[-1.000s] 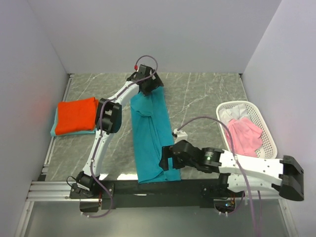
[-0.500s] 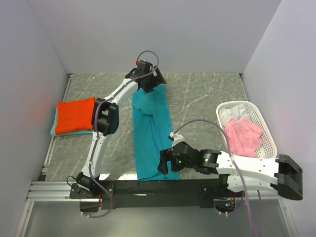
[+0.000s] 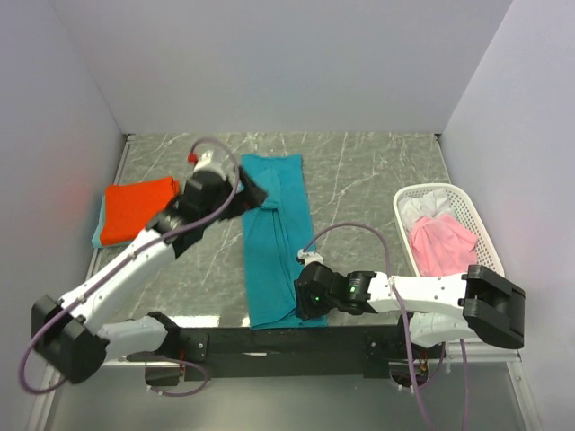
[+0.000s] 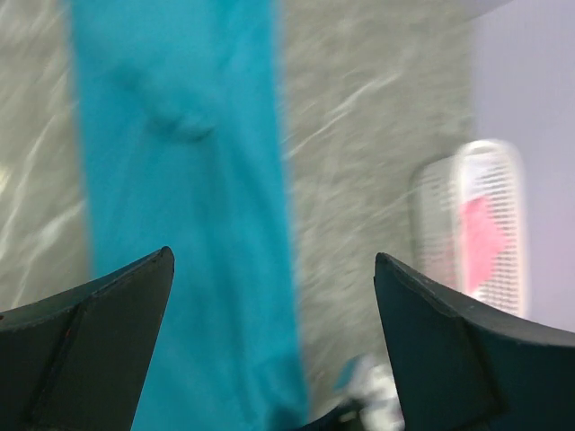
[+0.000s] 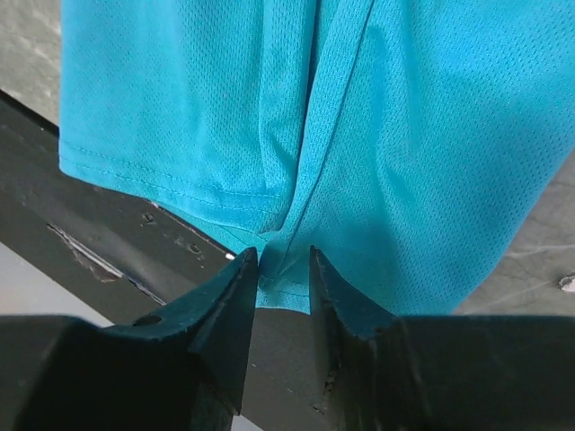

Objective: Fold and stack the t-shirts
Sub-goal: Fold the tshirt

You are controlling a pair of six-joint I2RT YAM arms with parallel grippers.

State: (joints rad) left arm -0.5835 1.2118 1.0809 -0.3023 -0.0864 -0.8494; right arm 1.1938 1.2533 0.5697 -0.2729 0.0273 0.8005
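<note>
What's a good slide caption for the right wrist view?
Right gripper pinches the bunched hem of the teal-blue t-shirt at the black rail.

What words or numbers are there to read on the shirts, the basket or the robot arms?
No text can be read anywhere in these views.
teal-blue t-shirt: plain, no print.
orange-red t-shirt: plain.
pink t-shirt: plain where it shows.
white basket: no label seen.
left arm and right arm: no marking big enough to read; the left wrist view is blurred.
</note>
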